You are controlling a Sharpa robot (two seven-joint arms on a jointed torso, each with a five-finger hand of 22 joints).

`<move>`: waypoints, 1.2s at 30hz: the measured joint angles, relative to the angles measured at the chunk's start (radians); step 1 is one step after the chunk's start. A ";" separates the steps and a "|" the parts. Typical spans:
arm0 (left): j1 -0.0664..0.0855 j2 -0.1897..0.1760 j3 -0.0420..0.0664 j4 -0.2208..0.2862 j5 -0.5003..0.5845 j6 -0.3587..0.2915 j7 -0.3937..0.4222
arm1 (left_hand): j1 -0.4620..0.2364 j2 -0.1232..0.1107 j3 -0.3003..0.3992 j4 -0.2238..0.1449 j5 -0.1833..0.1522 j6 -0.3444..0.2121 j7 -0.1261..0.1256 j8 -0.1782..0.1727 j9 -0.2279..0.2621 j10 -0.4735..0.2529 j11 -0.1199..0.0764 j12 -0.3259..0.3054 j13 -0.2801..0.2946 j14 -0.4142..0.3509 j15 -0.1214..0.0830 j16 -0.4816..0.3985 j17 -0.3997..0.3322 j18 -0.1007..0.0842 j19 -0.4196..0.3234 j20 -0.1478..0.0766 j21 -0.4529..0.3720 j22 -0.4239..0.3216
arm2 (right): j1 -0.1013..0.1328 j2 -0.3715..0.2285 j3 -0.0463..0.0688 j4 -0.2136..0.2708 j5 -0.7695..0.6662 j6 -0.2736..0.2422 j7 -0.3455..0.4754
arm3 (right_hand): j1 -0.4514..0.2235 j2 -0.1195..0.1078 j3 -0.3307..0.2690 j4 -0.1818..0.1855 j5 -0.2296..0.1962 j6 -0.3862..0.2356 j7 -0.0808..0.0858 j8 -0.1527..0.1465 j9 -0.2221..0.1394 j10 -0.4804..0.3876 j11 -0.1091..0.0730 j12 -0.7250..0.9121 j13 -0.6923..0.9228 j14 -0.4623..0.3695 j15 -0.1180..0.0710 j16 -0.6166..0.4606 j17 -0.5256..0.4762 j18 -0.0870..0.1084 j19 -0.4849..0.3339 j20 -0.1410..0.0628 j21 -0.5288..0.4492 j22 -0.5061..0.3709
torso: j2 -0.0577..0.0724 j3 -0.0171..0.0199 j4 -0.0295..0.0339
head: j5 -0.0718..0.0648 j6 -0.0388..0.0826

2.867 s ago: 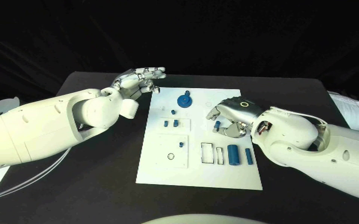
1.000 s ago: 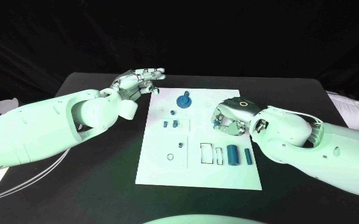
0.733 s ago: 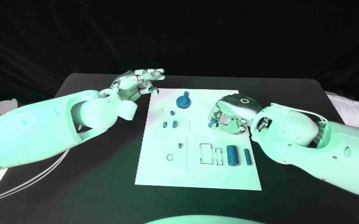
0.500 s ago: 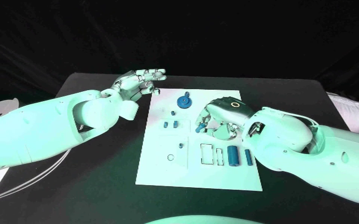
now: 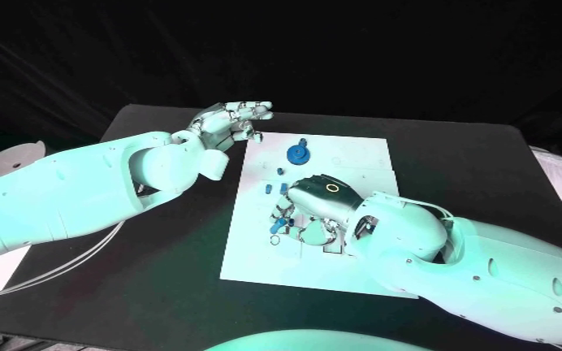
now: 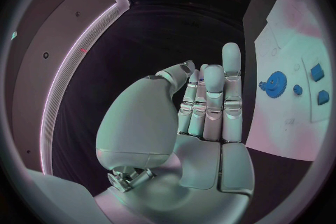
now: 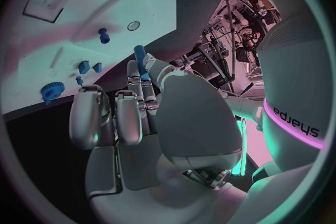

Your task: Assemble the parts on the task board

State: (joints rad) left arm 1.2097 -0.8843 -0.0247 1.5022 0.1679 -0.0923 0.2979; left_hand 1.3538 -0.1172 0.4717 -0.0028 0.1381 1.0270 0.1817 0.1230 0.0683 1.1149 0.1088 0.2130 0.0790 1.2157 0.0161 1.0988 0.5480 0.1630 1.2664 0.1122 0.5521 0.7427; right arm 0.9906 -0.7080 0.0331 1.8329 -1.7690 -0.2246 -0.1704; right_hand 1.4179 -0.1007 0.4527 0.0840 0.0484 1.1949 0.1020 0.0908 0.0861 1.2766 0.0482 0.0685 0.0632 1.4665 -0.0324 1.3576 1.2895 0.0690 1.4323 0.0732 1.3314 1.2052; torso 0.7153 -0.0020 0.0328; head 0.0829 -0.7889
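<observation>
My right hand [image 5: 318, 209] pinches a blue peg [image 5: 278, 223]; I should keep it upright above the round hole [image 7: 133, 26] of the task board [image 5: 363, 152], while my left hand [image 5: 235, 117] rests released.

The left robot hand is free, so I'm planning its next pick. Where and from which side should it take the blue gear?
Judging from the head view, the blue gear lies flat near the task board's far edge. Come from above and pinch its toothed rim on opposite sides. The left robot hand, beside that end, looks nearest.
</observation>
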 measured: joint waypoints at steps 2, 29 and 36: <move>0.000 0.000 0.000 0.000 0.000 0.000 0.000 | 0.000 0.000 0.000 0.000 0.000 0.000 0.000 0.000 0.000 0.000 0.000 0.000 0.000 0.000 0.000 0.000 0.000 0.000 0.000 0.000 0.000 0.000 | -0.009 0.011 -0.002 -0.011 0.001 0.002 0.004 | 0.002 0.002 0.000 0.000 0.000 0.000 0.000 -0.003 0.000 -0.001 0.001 0.000 0.000 0.000 0.000 0.000 -0.001 0.000 0.000 0.000 0.000 0.000 | 0.000 0.0000 -0.0007 | 0.004 -0.001; 0.000 -0.001 0.000 -0.001 0.000 0.003 -0.003 | 0.000 0.000 0.000 -0.006 0.000 0.000 0.000 0.000 0.000 -0.004 -0.004 0.000 0.000 0.000 0.000 0.000 -0.002 0.000 0.000 0.000 -0.004 -0.001 | -0.027 0.045 -0.009 -0.069 -0.035 0.059 -0.013 | 0.004 0.003 -0.002 -0.001 -0.003 -0.002 0.005 -0.006 0.001 -0.001 0.004 0.000 0.000 0.000 0.000 0.000 -0.001 0.000 0.000 0.000 0.000 -0.003 | -0.001 0.0015 -0.0025 | 0.010 -0.012; 0.000 -0.001 0.000 -0.001 0.000 0.004 -0.004 | 0.000 0.000 0.000 -0.006 0.000 0.000 0.000 0.000 0.000 -0.004 -0.004 0.000 0.000 0.000 0.000 0.000 -0.002 0.000 0.000 0.000 -0.004 -0.001 | -0.025 0.057 -0.010 -0.068 -0.059 0.088 -0.035 | 0.004 0.003 -0.002 -0.002 -0.005 -0.004 0.007 -0.006 0.002 -0.002 0.006 0.000 0.001 0.000 0.000 0.000 -0.002 0.000 0.000 0.000 0.000 -0.003 | 0.000 0.0011 -0.0025 | 0.009 -0.014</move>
State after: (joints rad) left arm 1.2097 -0.8852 -0.0247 1.5013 0.1676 -0.0887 0.2939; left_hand 1.3538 -0.1172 0.4717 -0.0084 0.1381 1.0270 0.1817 0.1230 0.0683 1.1113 0.1052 0.2130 0.0790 1.2156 0.0161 1.0988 0.5464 0.1631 1.2665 0.1122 0.5485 0.7417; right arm 0.9654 -0.6514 0.0234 1.7648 -1.8277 -0.1367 -0.2050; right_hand 1.4217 -0.0973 0.4507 0.0823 0.0437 1.1910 0.1089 0.0852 0.0884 1.2741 0.0542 0.0683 0.0641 1.4665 -0.0324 1.3575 1.2876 0.0689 1.4323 0.0733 1.3314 1.2025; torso 0.7148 -0.0010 0.0303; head 0.0918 -0.8031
